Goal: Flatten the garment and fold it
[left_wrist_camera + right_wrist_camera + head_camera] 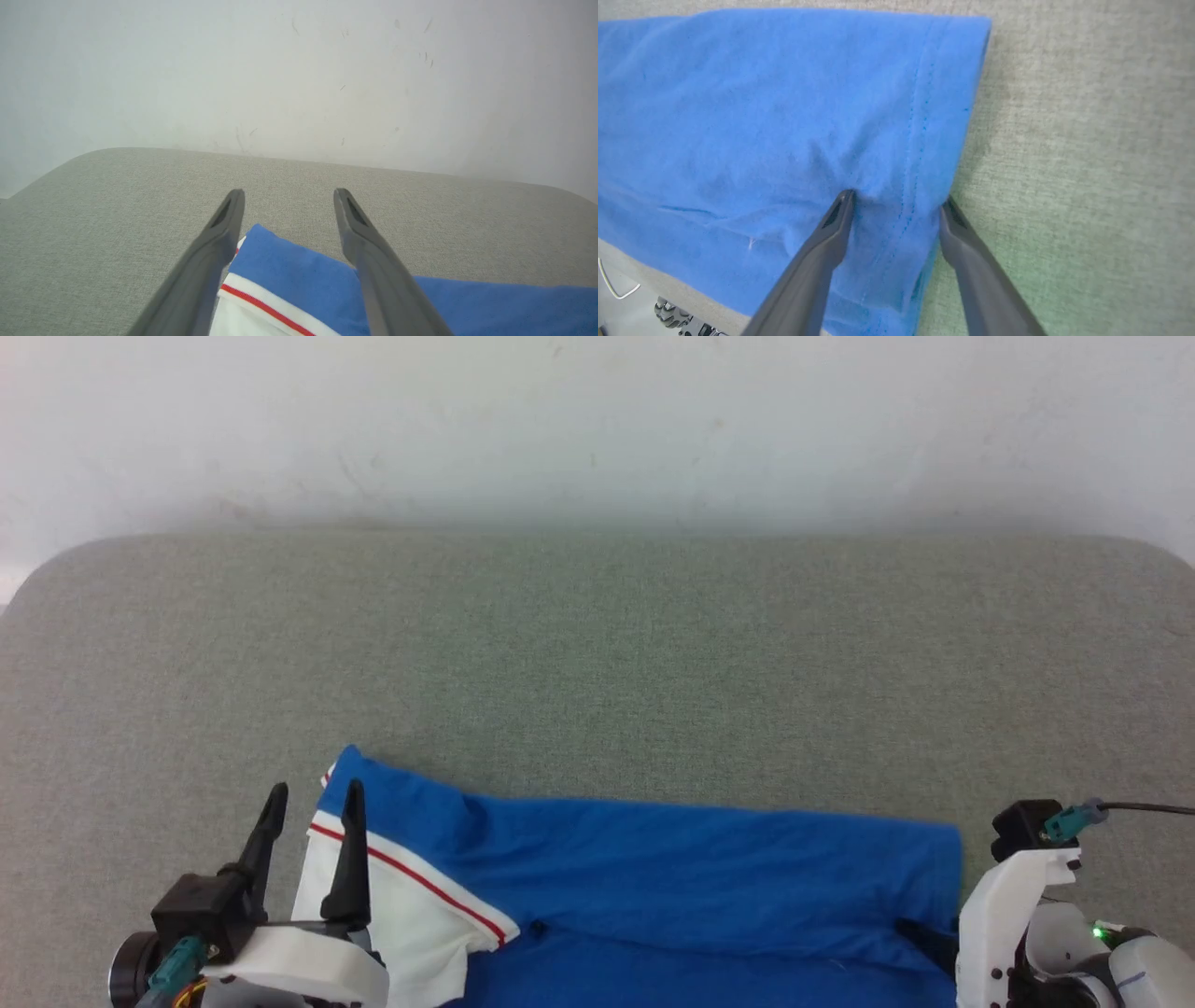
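garment (700, 859): blue, folded in a long band at near edge of grey table (597, 644), white red-striped sleeve (411, 915) at left end
left gripper (313, 795): jaws apart, over sleeve end
right gripper (897, 198): jaws apart, straddling garment's right edge

blue garment (672, 868), grey fabric surface (597, 644)

The left end effector (316, 789) holds its fingers spread wide, and the right end effector (897, 198) points downward, jaws likewise apart.
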You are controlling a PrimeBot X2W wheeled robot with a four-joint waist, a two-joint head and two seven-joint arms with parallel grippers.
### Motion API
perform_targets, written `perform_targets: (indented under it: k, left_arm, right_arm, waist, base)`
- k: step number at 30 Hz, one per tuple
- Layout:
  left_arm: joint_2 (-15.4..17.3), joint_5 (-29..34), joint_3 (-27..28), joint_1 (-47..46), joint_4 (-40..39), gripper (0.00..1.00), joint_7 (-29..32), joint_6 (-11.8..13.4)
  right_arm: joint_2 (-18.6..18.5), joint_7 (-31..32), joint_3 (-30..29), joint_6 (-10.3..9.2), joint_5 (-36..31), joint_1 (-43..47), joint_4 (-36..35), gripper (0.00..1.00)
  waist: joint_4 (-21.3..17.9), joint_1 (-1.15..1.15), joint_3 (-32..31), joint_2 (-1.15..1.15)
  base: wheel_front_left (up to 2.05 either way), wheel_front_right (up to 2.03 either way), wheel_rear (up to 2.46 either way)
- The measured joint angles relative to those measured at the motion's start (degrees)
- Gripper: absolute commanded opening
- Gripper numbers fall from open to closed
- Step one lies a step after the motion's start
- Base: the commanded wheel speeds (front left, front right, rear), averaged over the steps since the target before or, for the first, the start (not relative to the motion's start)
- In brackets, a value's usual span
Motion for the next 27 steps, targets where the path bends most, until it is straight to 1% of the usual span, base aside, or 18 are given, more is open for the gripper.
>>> perform_targets:
  k: [1, 3, 5, 10, 12, 15, 19, 22, 27]
  left_arm:
    - [0.0, 0.3, 0.0, 0.0, 0.0, 1.0, 0.0, -0.1]
    - [0.0, 0.9, 0.1, 0.0, 0.0, 1.0, 0.0, -0.3]
    - [0.0, 1.2, 0.2, 0.0, 0.0, 1.0, 0.0, -0.3]
    - [0.1, 2.0, 0.4, 0.1, 0.1, 1.0, 0.0, -0.3]
    - [0.3, 2.5, 0.7, 0.8, 0.1, 1.0, 0.0, 0.1]
    - [0.6, 3.2, 1.0, 1.7, 0.2, 1.0, 0.0, 0.9]
    - [0.6, 3.2, 1.0, 1.9, 0.3, 1.0, 0.1, 1.1]
    - [0.6, 3.2, 0.9, 1.9, 0.3, 1.0, 0.1, 1.2]
    - [0.6, 3.2, 0.9, 1.9, 0.3, 1.0, 0.1, 1.2]
  right_arm:
    - [0.0, 0.6, 0.1, 0.0, 0.3, -0.4, 0.6, 0.0]
    - [0.2, 1.1, 0.9, 0.0, 0.9, -0.9, 1.2, 0.0]
    - [0.6, 0.3, 2.1, 0.0, 1.0, -1.3, 1.3, 0.0]
    - [0.2, -3.6, 3.6, 0.01, 1.0, -1.7, 0.1, 0.0]
    - [-0.4, -4.3, 3.6, 0.01, 1.0, -1.8, -1.1, 0.0]
    - [-2.6, -4.3, 2.6, 0.09, 0.9, -1.8, -2.7, 0.0]
    - [-5.5, -4.3, -1.7, 0.09, 0.3, -1.6, -4.0, 0.0]
    - [-6.9, -4.2, -6.8, 0.09, -0.6, -0.4, -4.9, 0.0]
    - [-7.9, -1.4, -16.2, 0.09, -3.7, 3.5, -6.8, 0.0]
  waist:
    - [0.0, 0.0, -0.1, 0.0]
    - [0.0, 0.0, -0.4, 0.0]
    - [-0.1, 0.0, -0.7, 0.0]
    - [-0.4, 0.01, -1.7, 0.0]
    - [-0.8, 0.01, -2.2, 0.0]
    - [-1.6, 0.01, -2.5, 0.0]
    - [-2.8, 0.01, -2.5, 0.0]
    - [-3.3, 0.01, -2.4, 0.0]
    - [-3.4, 0.01, -2.1, 0.0]
  base:
    - [0.0, 0.0, 0.0]
    - [0.0, 0.0, 0.0]
    - [0.0, 0.0, 0.0]
    - [0.0, 0.0, 0.0]
    - [0.0, 0.0, 0.0]
    - [0.0, 0.0, 0.0]
    - [0.0, 0.0, 0.0]
    - [0.0, 0.0, 0.0]
    - [0.0, 0.0, 0.0]
